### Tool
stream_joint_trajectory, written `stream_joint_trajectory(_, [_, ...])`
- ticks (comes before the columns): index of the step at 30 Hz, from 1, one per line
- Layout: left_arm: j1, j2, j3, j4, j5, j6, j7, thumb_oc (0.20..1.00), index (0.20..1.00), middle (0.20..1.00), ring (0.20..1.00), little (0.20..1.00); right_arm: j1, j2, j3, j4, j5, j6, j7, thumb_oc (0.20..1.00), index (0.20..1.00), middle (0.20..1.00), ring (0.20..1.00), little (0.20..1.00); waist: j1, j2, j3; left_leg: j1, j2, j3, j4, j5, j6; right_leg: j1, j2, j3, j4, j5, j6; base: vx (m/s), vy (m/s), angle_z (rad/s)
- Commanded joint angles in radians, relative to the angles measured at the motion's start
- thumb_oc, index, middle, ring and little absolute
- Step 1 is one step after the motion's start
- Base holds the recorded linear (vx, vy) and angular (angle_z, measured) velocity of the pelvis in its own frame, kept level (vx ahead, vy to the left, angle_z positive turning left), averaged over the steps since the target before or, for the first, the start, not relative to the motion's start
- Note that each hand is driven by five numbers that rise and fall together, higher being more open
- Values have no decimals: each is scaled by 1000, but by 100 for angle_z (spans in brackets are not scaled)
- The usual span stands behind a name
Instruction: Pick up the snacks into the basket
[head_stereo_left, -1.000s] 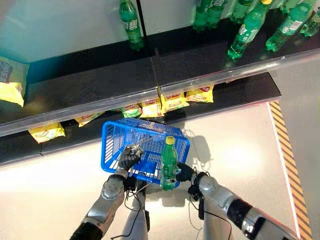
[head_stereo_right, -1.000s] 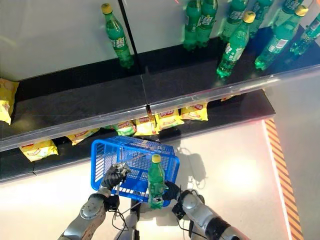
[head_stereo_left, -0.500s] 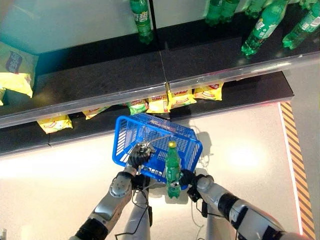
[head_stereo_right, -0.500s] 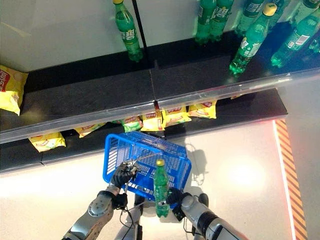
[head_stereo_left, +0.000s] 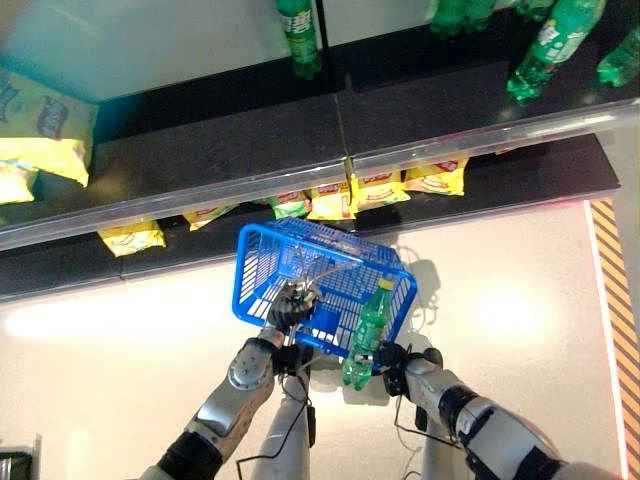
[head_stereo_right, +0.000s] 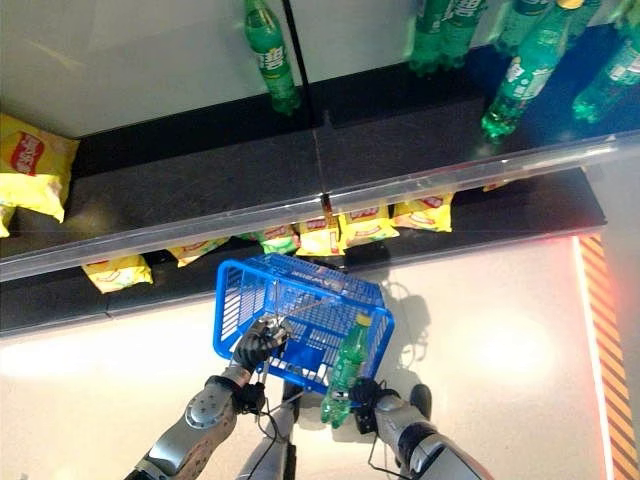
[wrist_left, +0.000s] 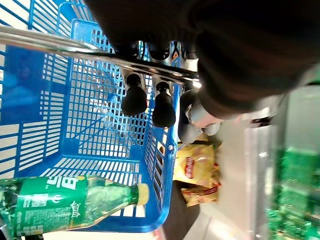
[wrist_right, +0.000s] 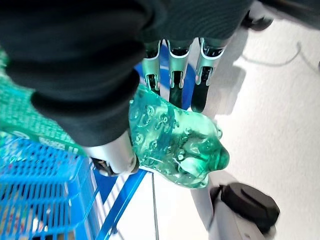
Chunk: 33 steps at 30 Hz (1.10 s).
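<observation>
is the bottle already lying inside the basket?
No. The green bottle is clasped in the right hand, tilted over the near rim of the blue basket with its cap end above the inside; the left hand holds the basket's handle.

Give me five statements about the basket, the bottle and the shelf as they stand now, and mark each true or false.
1. The left hand is curled round the metal handle of the blue basket. True.
2. The right hand is open and holds nothing. False: it grips the lower part of a green bottle.
3. The green bottle has a yellow cap. True.
4. The bottle stands upright. False: it tilts, its cap end leaning over the basket's rim.
5. The snack bags on the lower shelf are red. False: they are mostly yellow.
</observation>
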Motion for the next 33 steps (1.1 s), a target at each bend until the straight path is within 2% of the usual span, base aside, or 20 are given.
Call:
stream_joint_trajectory(1, [-79,27,-38,-226,-27,-75,-20,200,200,200,200,200,-96,58,-69,-17,67,-38,-17,200,200,200,200,200,28,9,-16,41,-3,-13,38,-122,21,-30,-55,-8,-176,180,47,5,13,7])
stream_joint_trajectory(7, [-101,49,-95,-294,-29,-84,-50,200,200,200,200,200,-205,-15,-158,34,80,-51,-60,200,200,200,200,200,46,45,-16,-2,-15,-25,46,-116,23,-67,-66,-11,-150,166,47,1,8,6])
stream_joint_trajectory(13, [-135,47,-139,-328,-35,-90,-67,200,200,200,200,200,-257,-65,-200,76,67,-50,-77,200,200,200,200,200,58,71,-16,-31,-25,-36,48,-112,26,-95,-78,-15,-128,157,47,-4,11,11])
stream_joint_trajectory(16, [-167,44,-170,-352,-28,-97,-82,200,200,200,200,200,-273,-95,-215,96,41,-49,-85,200,200,200,200,200,72,95,-16,-57,-35,-48,51,-106,27,-115,-91,-20,-111,149,49,-8,8,14])
stream_joint_trajectory(22, [-168,34,-178,-355,-28,-97,-81,200,200,200,200,200,-278,-85,-215,107,4,-46,-86,200,200,200,200,200,74,98,-16,-81,-46,-58,57,-105,31,-136,-94,-20,-95,145,46,5,6,11])
stream_joint_trajectory(23, [-165,34,-180,-358,-31,-96,-81,200,200,200,200,200,-281,-86,-217,109,3,-46,-88,307,307,307,307,307,75,99,-16,-83,-46,-60,58,-106,32,-138,-95,-18,-94,144,46,7,18,8])
stream_joint_trajectory(24, [-166,35,-180,-361,-32,-96,-79,200,200,200,200,200,-286,-85,-223,112,6,-49,-92,1000,1000,1000,1000,1000,76,100,-16,-83,-47,-59,58,-106,33,-139,-96,-18,-94,143,46,7,17,6])
stream_joint_trajectory(33, [-153,36,-179,-363,-41,-89,-76,200,200,200,200,200,-293,-84,-228,105,39,-63,-101,1000,1000,1000,1000,1000,69,92,-16,-83,-50,-57,57,-110,36,-142,-95,-13,-94,140,45,0,0,0])
